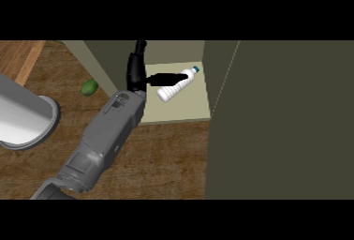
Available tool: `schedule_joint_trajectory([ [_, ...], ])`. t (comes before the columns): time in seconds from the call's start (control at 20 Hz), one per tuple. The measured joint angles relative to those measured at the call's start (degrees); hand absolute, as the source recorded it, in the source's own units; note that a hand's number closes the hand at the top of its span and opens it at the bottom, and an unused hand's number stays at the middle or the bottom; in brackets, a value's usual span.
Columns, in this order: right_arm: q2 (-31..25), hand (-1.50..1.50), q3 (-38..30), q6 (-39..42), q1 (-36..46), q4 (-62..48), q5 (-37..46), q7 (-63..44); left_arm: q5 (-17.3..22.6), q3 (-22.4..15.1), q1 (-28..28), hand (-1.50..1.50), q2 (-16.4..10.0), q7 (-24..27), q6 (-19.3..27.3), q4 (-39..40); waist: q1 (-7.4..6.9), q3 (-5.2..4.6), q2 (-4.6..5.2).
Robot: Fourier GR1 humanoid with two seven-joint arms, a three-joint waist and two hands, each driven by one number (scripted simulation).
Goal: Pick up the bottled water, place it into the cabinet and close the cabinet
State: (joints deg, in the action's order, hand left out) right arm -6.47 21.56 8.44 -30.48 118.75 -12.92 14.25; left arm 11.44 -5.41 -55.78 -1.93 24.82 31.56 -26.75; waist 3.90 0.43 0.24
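The bottled water [177,86], white with a blue cap, lies tilted on the pale floor of the cabinet [181,111], cap toward the back right. My left hand [136,70] reaches into the cabinet from the lower left. Its fingers [140,49] point straight toward the back wall, and its thumb [165,78] stretches right across the bottle's upper part. The bottle is not enclosed between thumb and fingers. The dark cabinet door [290,117] stands swung open and fills the right of the view. My right hand does not show.
A large grey-white cylinder [24,117] sits at the left edge on the wooden counter [159,159]. A small green fruit [90,87] lies beside the cabinet's left wall [100,61]. A lighter wooden surface [21,56] shows at the top left.
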Motion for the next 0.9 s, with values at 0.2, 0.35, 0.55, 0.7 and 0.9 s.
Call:
schedule_joint_trajectory([
  [0.2, 0.44, -1.50, 0.27, -0.65, -0.03, -0.17, 0.59, 0.46, 2.53, 2.87, -1.01, -1.50, 0.87, 5.63, -6.33, 0.77, -0.59, -0.05, 0.07],
  [0.35, 0.47, -1.50, 0.31, -1.36, -0.95, 0.54, 0.82, 0.61, 3.06, 3.55, -1.22, -1.50, 1.52, 8.84, -10.09, 1.01, -1.11, -0.02, 0.06],
  [0.55, 0.66, -1.50, 1.18, -2.32, -1.62, 0.74, 2.01, 0.82, 3.55, 3.03, -0.66, -1.50, 2.02, 10.86, -13.29, -0.02, -1.75, -0.04, 0.04],
  [0.7, 0.32, -1.50, 1.41, -2.92, -2.61, 1.81, 2.19, 0.25, 4.09, 1.24, 0.56, -1.50, 2.02, 10.73, -14.87, -2.24, -2.22, -0.05, 0.02],
  [0.9, -0.22, -1.50, 1.12, -2.77, -3.46, 1.92, 1.65, 0.67, 5.78, -0.19, 5.21, -1.50, 2.01, 9.70, -17.22, -8.35, -3.18, -0.24, -0.24],
])
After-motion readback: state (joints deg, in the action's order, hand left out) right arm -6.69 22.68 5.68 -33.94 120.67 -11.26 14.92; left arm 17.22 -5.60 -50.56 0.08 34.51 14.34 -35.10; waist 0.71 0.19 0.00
